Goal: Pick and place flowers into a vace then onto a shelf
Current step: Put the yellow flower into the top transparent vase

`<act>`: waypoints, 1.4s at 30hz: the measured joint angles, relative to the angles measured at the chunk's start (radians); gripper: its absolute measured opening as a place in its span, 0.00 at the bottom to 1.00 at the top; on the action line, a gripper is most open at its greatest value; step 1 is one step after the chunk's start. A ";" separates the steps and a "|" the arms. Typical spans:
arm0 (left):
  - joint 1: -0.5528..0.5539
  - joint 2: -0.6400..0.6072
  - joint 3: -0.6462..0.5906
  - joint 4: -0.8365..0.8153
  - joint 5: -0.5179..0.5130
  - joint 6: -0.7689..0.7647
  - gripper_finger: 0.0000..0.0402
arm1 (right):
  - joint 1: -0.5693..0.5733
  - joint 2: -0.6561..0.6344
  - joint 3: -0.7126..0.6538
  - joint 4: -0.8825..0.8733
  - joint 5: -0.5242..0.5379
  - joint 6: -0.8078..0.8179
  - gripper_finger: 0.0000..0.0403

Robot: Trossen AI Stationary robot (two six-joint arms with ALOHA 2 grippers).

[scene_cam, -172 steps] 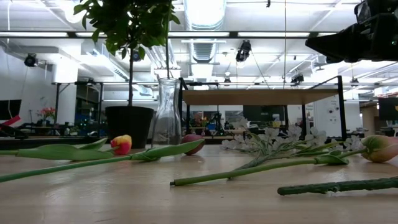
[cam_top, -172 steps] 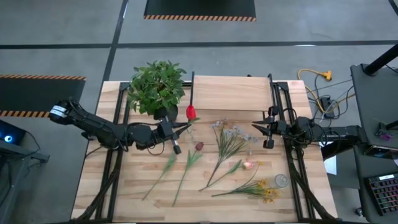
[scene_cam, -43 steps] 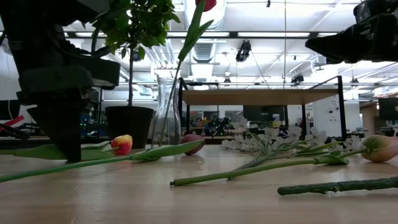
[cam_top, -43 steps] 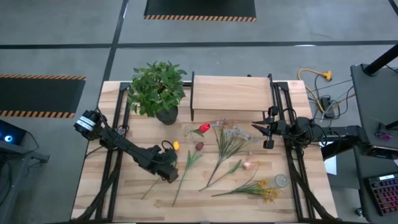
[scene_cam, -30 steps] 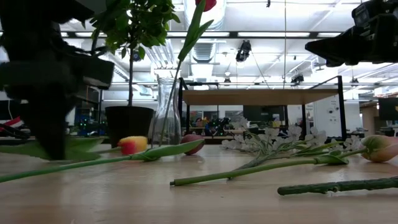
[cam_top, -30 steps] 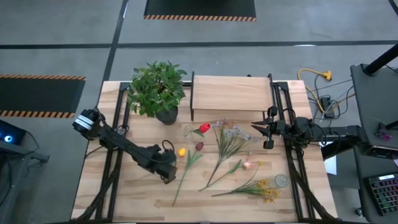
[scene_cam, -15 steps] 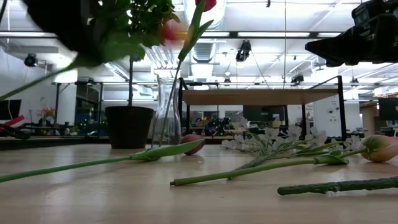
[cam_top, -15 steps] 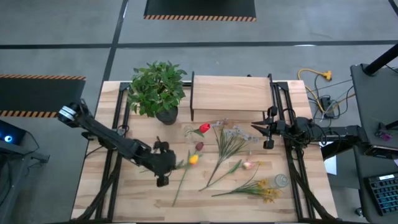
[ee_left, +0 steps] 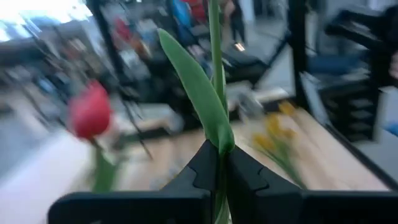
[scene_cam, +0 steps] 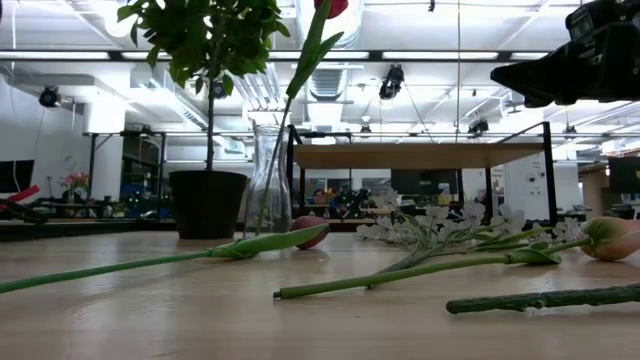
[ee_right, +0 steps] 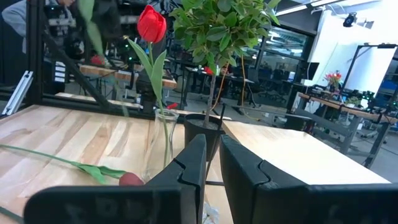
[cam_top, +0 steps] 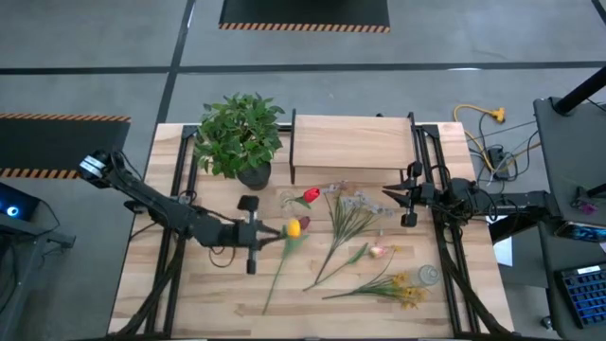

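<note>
Left gripper (cam_top: 258,232), shut on the green stem of a yellow tulip (cam_top: 293,227), is held above the middle of the desk (cam_top: 189,294), nearer its left edge. One red tulip (cam_top: 310,195) is already stood in the clear glass vase (scene_cam: 268,182) (just in front of the pale wooden shelf (cam_top: 350,142)). Remaining flowers (cam_top: 365,251) are left lying toward the right edge, and the vase is not yet on the shelf. Right gripper (cam_top: 409,201) is parked near that edge, nearly closed and empty.
</note>
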 joint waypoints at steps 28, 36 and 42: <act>0.216 0.003 0.075 0.112 -0.022 0.140 0.00 | 0.000 -0.001 0.000 0.000 0.000 0.000 0.10; 0.270 0.011 0.048 0.105 -0.020 0.061 0.00 | 0.000 0.000 0.000 -0.001 0.000 -0.003 0.10; 0.277 0.011 0.014 0.108 -0.019 0.039 0.00 | 0.000 0.000 0.000 -0.006 0.000 -0.003 0.10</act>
